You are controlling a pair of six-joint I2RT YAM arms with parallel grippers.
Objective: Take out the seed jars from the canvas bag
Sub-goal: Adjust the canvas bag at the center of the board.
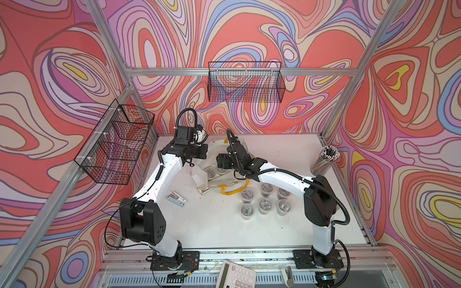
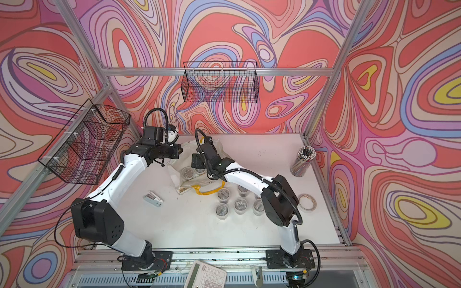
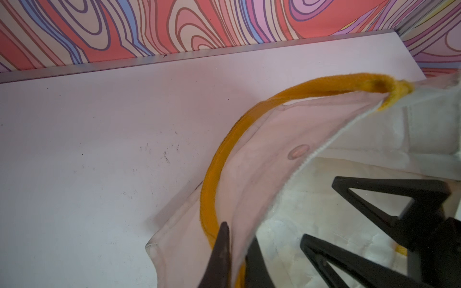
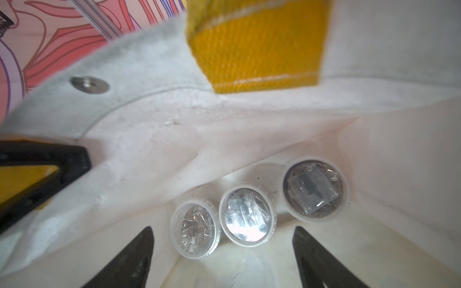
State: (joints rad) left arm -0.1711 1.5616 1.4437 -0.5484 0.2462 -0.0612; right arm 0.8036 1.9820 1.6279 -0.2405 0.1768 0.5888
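Roughly, we judged the task two-thirds done. Six small clear plastic seed jars (image 1: 265,205) with round clear lids stood in two rows on the white surface (image 1: 212,224), outside and just beside the white canvas bag (image 1: 198,175) with its yellow handles. Three more sat on the floor of the bag, close together in a loose row: an end jar (image 4: 195,228), a middle jar (image 4: 247,215) touching it, and a third jar (image 4: 314,188) a little apart from them. In a top view, two of these showed through the bag's open mouth (image 1: 210,172).

At the bag's rim, the left tool (image 3: 238,234) was pressed together on the white fabric beside a yellow handle (image 3: 217,174). We took it that this pinch held the bag's mouth lifted open.

Inside that mouth, the right tool (image 4: 222,230) had its two black fingers (image 4: 139,249) spread wide and gripped nothing. It pointed down at the three jars. The middle jar lay just ahead of the gap between the fingers, near them but apart. The end jar sat close by one finger, and the third jar lay farther into the bag.

What was left, as we read it, was to close on each of the three jars, lift it out of the bag and set it beside the bag with the six.
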